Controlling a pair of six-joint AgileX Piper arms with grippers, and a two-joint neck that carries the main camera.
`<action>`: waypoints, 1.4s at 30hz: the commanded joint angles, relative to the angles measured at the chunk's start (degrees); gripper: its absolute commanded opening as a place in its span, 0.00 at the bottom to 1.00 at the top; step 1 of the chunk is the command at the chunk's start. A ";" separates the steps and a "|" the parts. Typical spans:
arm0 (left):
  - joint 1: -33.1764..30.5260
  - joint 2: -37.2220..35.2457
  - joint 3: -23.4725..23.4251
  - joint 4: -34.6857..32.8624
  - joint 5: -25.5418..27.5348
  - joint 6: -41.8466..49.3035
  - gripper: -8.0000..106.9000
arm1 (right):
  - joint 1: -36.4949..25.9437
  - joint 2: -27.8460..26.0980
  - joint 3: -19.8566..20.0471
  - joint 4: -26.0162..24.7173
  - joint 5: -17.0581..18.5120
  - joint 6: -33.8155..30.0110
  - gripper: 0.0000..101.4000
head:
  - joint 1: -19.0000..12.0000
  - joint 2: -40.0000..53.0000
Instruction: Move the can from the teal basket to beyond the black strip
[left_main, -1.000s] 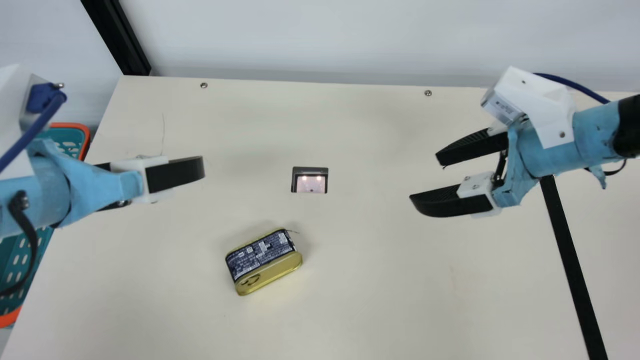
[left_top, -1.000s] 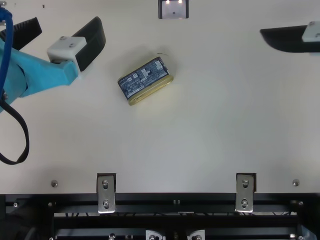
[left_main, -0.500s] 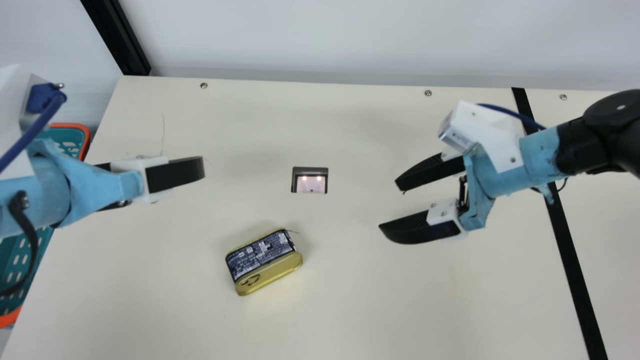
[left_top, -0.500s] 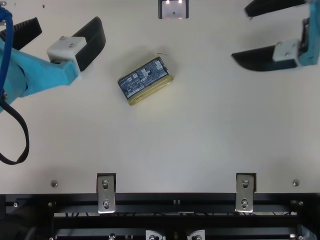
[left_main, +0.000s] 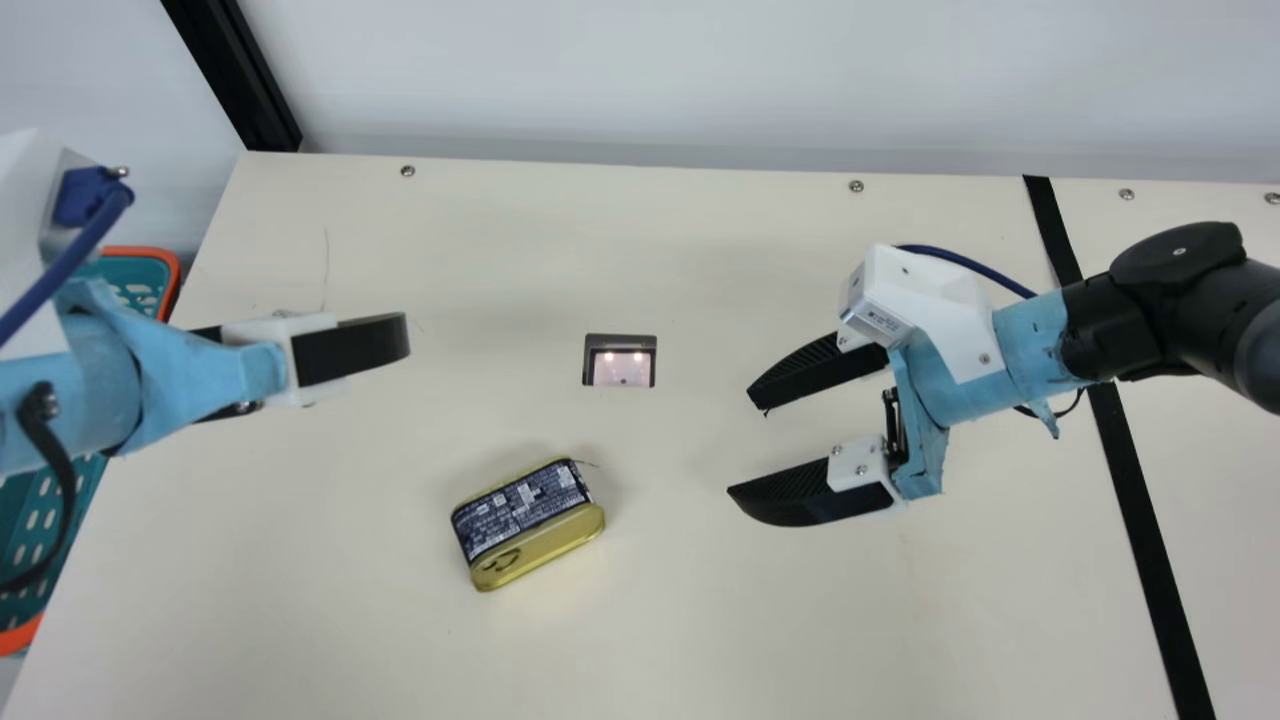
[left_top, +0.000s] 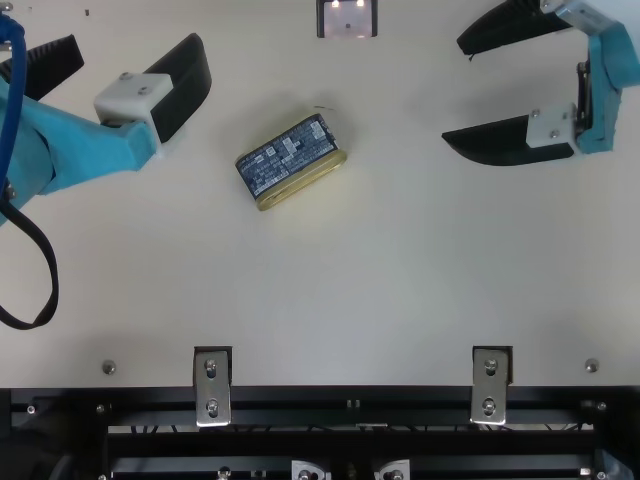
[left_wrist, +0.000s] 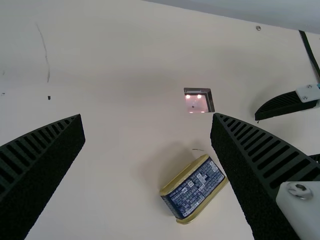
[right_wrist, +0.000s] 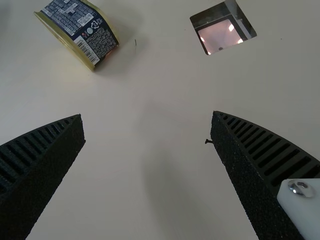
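Stiff, likely slick can, best pinched mid-length across lid and base; left gripper, right gripper spread wide, nothing gripped!

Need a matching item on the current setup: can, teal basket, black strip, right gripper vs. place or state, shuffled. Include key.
1. can
2. teal basket
3. black strip
4. right gripper

A. past the table edge at the main view's left, partly behind the left arm
B. open, holding nothing
C. resting on the table, navy and gold
D. crossing under the right arm

Pairs: 1-C, 2-A, 3-D, 4-B
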 joint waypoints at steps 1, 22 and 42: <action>0.00 0.00 0.00 0.00 0.00 0.00 0.85 | 0.00 0.00 0.00 0.00 0.00 0.00 1.00 | -0.46 -0.10; 0.00 0.00 0.00 0.00 0.00 0.00 0.85 | 0.75 0.15 -1.01 -0.09 0.27 0.77 1.00 | -0.46 -0.10; 0.00 0.00 0.00 0.00 0.00 0.00 0.85 | 2.05 2.81 -2.00 2.49 0.36 -4.71 1.00 | -0.46 -0.10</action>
